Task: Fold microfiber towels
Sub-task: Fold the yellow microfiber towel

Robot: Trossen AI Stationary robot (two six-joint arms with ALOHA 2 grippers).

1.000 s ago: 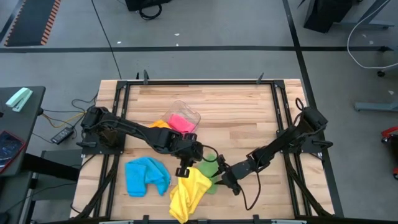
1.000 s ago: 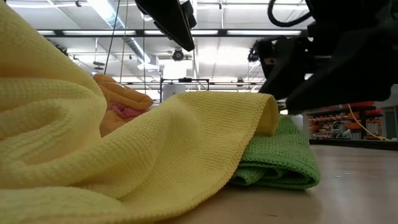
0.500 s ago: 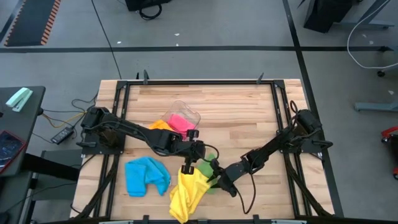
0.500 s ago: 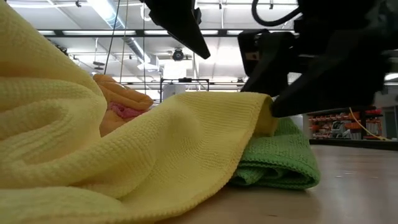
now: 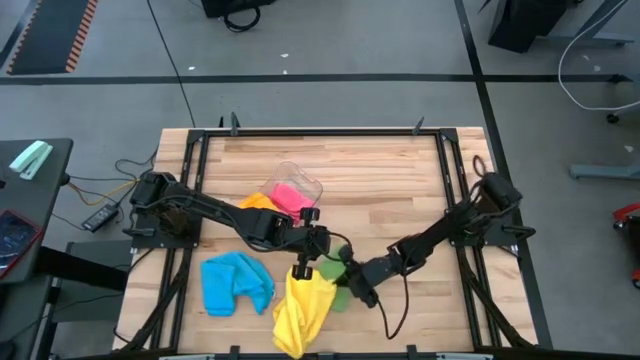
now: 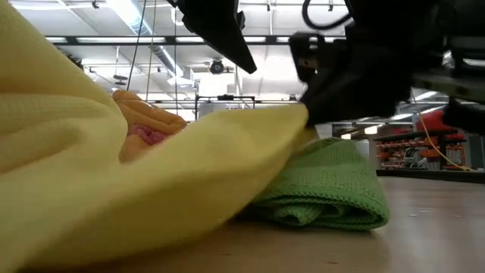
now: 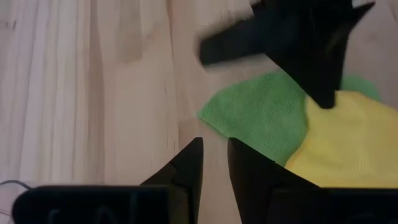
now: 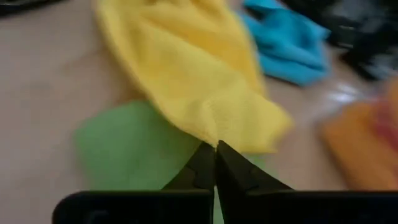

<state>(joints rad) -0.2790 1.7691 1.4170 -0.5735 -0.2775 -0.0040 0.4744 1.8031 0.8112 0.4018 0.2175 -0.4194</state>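
On wood table (image 5: 400,190), clear tub (image 5: 297,185) holds pink towel (image 5: 291,196); right pincer (image 5: 338,283) pinches yellow towel (image 5: 303,306).

The wooden table (image 5: 380,190) has a pale butcher-block top, framed by a black metal rail. Toward its middle sits a clear plastic tub (image 5: 300,184). Off the table's left side stands a dark side stand (image 5: 30,200), with a pale green object (image 5: 31,158) on its top and something red (image 5: 12,232) nearer its front edge. Between that stand and the table, a small black box (image 5: 100,216) lies on the grey floor among loose cables. Beyond the table's far edge, dark tape lines cross the floor, and an orange-and-black striped strip (image 5: 82,35) lies beyond its far-left corner.
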